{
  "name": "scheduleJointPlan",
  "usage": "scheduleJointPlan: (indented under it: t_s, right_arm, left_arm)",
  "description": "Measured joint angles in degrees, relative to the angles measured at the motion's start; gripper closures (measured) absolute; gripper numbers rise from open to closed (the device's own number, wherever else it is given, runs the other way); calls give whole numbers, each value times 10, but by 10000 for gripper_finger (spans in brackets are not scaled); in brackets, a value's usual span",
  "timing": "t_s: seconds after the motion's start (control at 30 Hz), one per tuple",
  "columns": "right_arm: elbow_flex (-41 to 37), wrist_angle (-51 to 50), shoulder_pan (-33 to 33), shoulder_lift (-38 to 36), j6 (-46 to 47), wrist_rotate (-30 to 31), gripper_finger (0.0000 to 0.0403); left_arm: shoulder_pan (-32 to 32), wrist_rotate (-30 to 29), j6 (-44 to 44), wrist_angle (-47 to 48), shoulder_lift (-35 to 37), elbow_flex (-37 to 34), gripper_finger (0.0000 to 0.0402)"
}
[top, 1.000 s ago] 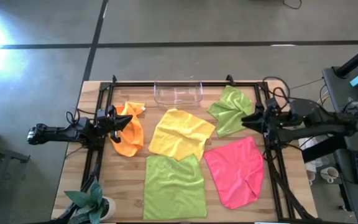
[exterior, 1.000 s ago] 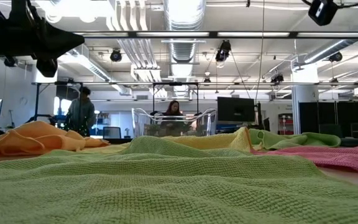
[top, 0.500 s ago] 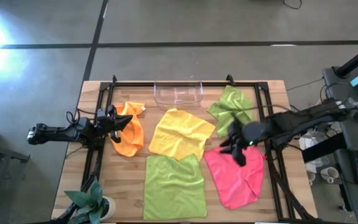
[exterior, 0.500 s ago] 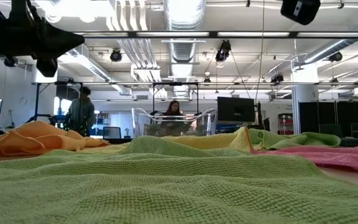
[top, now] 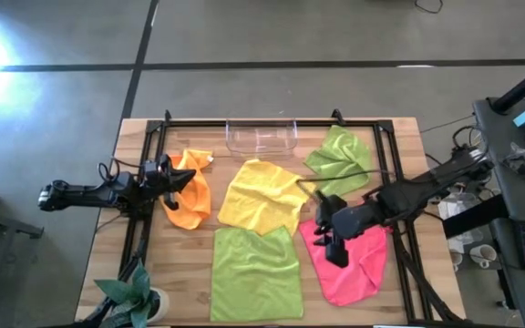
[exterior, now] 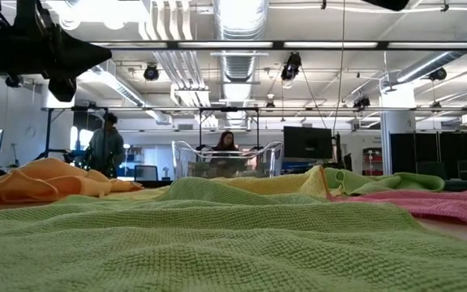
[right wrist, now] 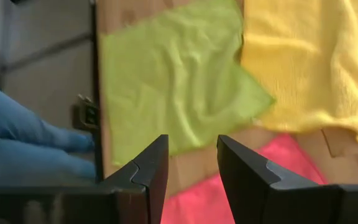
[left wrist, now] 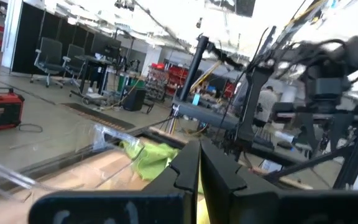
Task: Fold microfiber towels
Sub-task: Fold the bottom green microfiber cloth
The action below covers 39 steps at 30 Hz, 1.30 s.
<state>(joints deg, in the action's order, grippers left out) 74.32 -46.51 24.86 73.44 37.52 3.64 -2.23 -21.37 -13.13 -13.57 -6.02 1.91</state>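
1. Five microfiber towels lie spread over the wooden tabletop (top: 135, 137), inside a black metal frame (top: 272, 123).
2. The orange towel (top: 190, 196) is crumpled at the left side of the tabletop, with the left end effector (top: 179, 179) hovering at its left edge.
3. The left end effector's fingers (left wrist: 211, 168) are pressed together, with nothing held between them.
4. The yellow towel (top: 264, 196) lies in the middle, lightly rumpled, its near edge lying under the far edge of a lime green towel (top: 255, 273) that lies flat at the near middle.
5. A second lime green towel (top: 338, 159) is bunched at the far right, just beside the yellow one.
6. The pink towel (top: 358, 269) lies at the near right, with one corner folded in.
7. The right end effector (top: 322, 239) hangs over the pink towel's far left corner, near the yellow towel's edge.
8. In the right wrist view its fingers (right wrist: 151, 168) stand spread apart, empty, above the bare strip of wood between the lime green, yellow and pink cloths.
9. A clear plastic tray (top: 261, 137) sits at the far edge in the middle, apart from the towels.
10. A potted plant (top: 135, 296) stands at the near left corner.
11. Two people show far off in the room beyond the tabletop in the low view.
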Motion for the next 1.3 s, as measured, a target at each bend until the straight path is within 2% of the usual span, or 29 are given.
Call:
scheduleJointPlan:
  t_s: [0.23, 0.67, 0.83, 1.0, 1.3]
  right_arm:
    - [25, -3, 8, 57, 31, -12, 275]
    - [60, 7, 31, 177, 24, -114, 271]
    - [71, 13, 54, 211, 13, -116, 242]
    - [79, 59, 82, 242, -32, -116, 214]
    - [78, 150, 114, 305, -82, -111, 217]
  left_arm:
    - [0, 0, 0, -1, -12, 0, 402]
    - [0, 1, -17, -2, -21, 0, 402]
    - [0, 1, -31, -1, -25, 0, 402]
    - [0, 1, -30, 0, -26, 0, 402]
    - [0, 1, -30, 0, -26, 0, 402]
